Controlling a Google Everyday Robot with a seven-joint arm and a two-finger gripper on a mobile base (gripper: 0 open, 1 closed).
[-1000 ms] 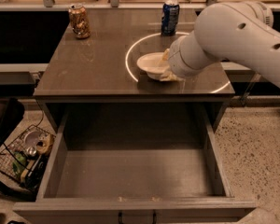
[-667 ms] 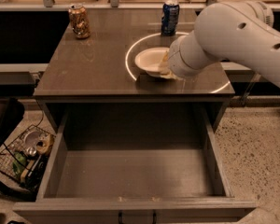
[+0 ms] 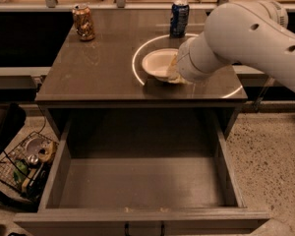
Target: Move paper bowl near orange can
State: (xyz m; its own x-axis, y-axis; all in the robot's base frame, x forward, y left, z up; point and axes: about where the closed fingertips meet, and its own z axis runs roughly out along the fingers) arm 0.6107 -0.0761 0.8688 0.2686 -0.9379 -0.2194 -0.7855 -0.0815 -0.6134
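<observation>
Countertop [image 3: 103, 70], gripper [image 3: 172, 73] at paper bowl [image 3: 156, 63] rim

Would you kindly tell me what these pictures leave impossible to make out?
Camera view:
- Gripper at the right rim of the shallow off-white paper bowl: hidden behind the robot's white arm, so its grip cannot be judged.
- Bowl's right side: covered by that arm.
- Label of the dark blue can: too small to read.
- Contents of the wire basket, lower left: dim, jumbled.

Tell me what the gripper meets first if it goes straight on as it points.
The paper bowl: the gripper sits at its right edge, pointing left, it seems. The orange can stands farther back left, probably off that line.
</observation>
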